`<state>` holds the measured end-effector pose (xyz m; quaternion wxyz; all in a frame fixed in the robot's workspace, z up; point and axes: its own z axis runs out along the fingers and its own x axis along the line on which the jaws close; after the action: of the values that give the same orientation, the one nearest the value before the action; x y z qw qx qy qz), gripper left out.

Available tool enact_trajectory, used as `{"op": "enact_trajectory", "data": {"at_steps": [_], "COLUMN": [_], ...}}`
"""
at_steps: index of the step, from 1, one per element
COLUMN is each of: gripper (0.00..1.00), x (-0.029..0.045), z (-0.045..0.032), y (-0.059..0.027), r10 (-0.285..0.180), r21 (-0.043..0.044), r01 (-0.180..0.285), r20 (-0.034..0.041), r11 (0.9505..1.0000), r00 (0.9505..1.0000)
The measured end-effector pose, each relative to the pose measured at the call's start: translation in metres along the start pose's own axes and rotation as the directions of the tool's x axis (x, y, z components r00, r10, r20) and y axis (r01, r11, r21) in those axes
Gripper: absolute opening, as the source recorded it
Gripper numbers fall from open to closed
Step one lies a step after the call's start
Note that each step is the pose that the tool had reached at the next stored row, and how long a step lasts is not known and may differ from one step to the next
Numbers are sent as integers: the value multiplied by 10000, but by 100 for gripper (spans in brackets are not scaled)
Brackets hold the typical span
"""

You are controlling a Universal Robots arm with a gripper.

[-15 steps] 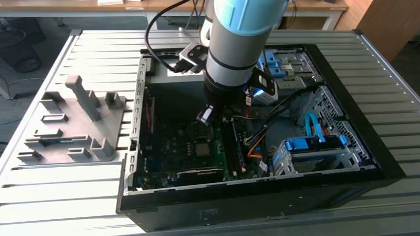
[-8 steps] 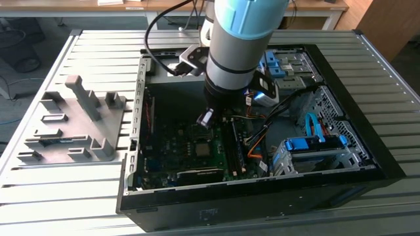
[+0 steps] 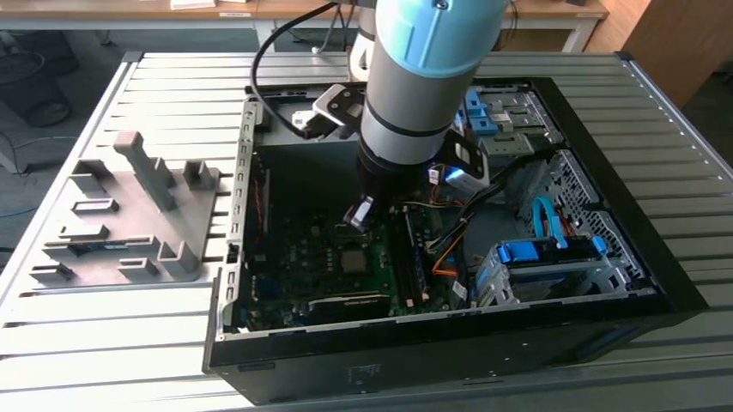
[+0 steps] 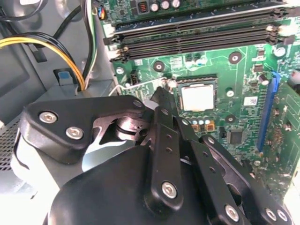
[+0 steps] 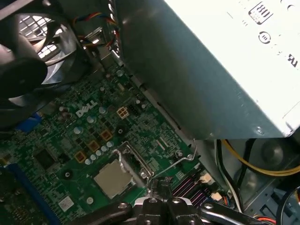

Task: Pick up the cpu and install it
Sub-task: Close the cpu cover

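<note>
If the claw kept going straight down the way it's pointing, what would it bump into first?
Probably the green motherboard just beside the cpu in its socket, near the bent wire lever. Depth is hard to judge, so this is a guess.

The gripper body hides the board's 7 o'clock half in the second wrist view; the grey metal box is cut off at 1 o'clock in the first.

The robot arm comes down from the far side, a bit toward the exterior view's right. It is thick, with a light blue part up high and a grey part lower down. Its black wrist points down. At the bottom sits the black gripper. In the second wrist view the fingers are pressed tight together with nothing between them.
</note>
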<state>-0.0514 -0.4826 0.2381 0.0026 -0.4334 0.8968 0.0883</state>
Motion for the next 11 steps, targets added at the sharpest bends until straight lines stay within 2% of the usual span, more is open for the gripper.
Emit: {"op": "enact_trajectory", "data": {"at_steps": [5, 9, 11], "gripper": [10, 10, 10], "x": [15, 18, 19], "z": [-2, -1, -1], "y": [-10, -9, -10], "r10": [-8, -10, -28], "r21": [18, 129, 137], "r01": [8, 12, 31], "r20": [-23, -167, -183], "r11": [10000, 9999, 9999], "r00": [10000, 9999, 9998]}}
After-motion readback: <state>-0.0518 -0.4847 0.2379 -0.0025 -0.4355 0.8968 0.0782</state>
